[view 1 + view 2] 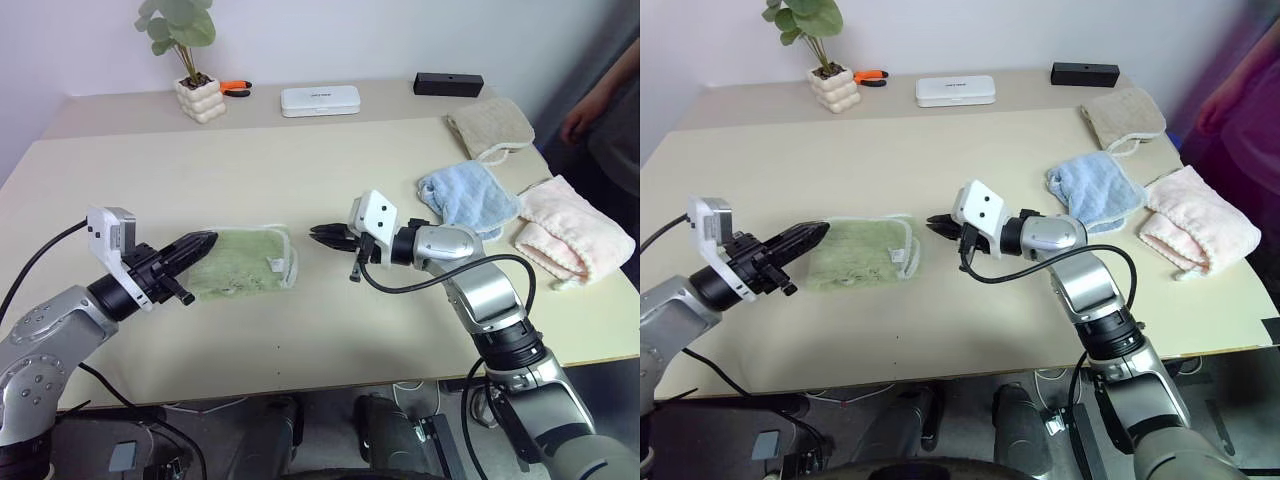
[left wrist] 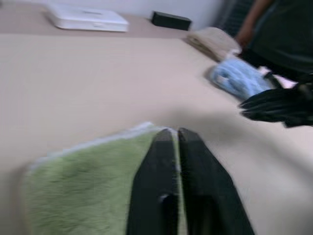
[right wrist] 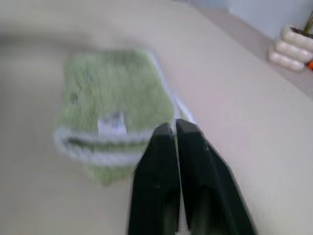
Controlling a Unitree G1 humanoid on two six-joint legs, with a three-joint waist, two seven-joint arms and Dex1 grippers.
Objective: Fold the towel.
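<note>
the towel [image 1: 243,262] lies folded on the table [image 1: 300,180], toward its near left part. the left gripper [image 1: 205,243] sits at the towel's left edge, over it; the right gripper [image 1: 322,233] is just right of the towel, apart from it. three more towels [image 1: 470,196] lie at the table's right side. at the far edge stand a potted plant [image 1: 195,90], a flat case [image 1: 320,100] and a small box [image 1: 449,84], left to right.
</note>
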